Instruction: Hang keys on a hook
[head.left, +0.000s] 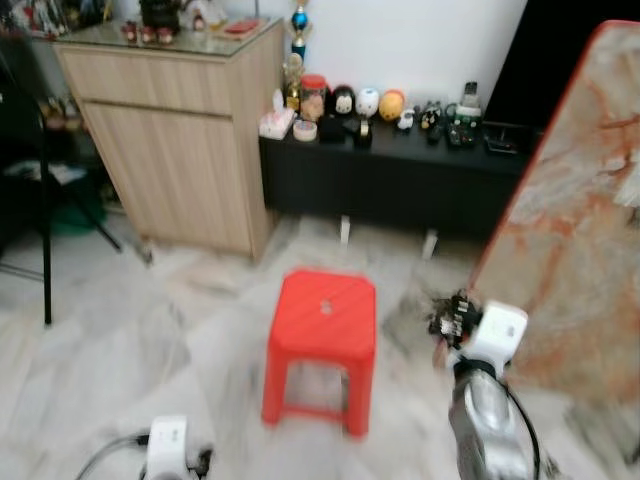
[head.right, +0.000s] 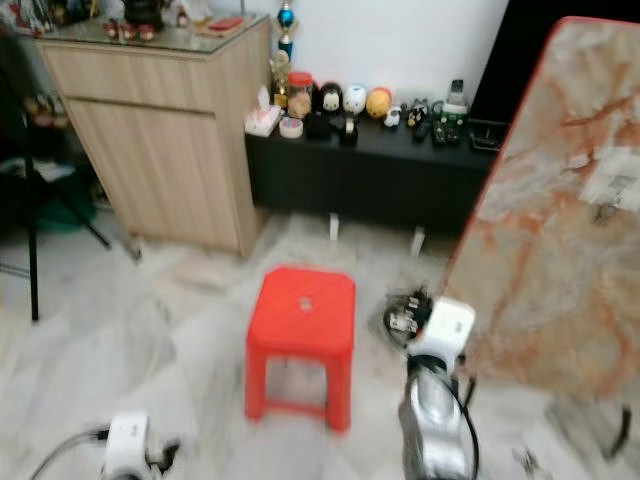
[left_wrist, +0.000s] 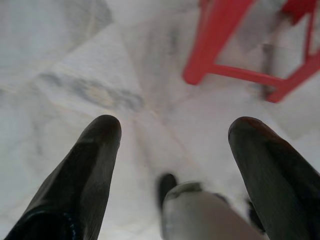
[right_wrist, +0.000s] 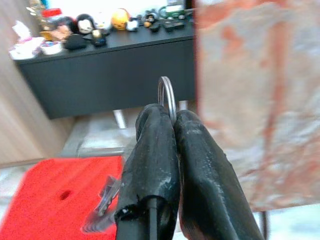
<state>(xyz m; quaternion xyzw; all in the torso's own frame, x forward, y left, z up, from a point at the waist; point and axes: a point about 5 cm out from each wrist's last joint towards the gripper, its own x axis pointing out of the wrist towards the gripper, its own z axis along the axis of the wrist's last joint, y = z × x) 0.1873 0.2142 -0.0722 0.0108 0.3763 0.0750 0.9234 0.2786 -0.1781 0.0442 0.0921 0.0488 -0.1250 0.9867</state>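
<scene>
Metal key ring (right_wrist: 166, 98) sticks up between my right gripper (right_wrist: 172, 120) fingers, pinched tight at centre frame, so the keys are in hand. No hook visible yet; hanging remains. Left gripper (left_wrist: 172, 132) hangs spread over marble floor (left_wrist: 60, 60), near the red stool (head.left: 325, 310).

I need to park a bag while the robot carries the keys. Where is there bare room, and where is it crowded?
The red stool top is bare, as is the marble floor between it and the wooden cabinet. The black low cabinet top is crowded with figurines. The right gripper, shut on the key ring, hangs beside the marble slab.
</scene>
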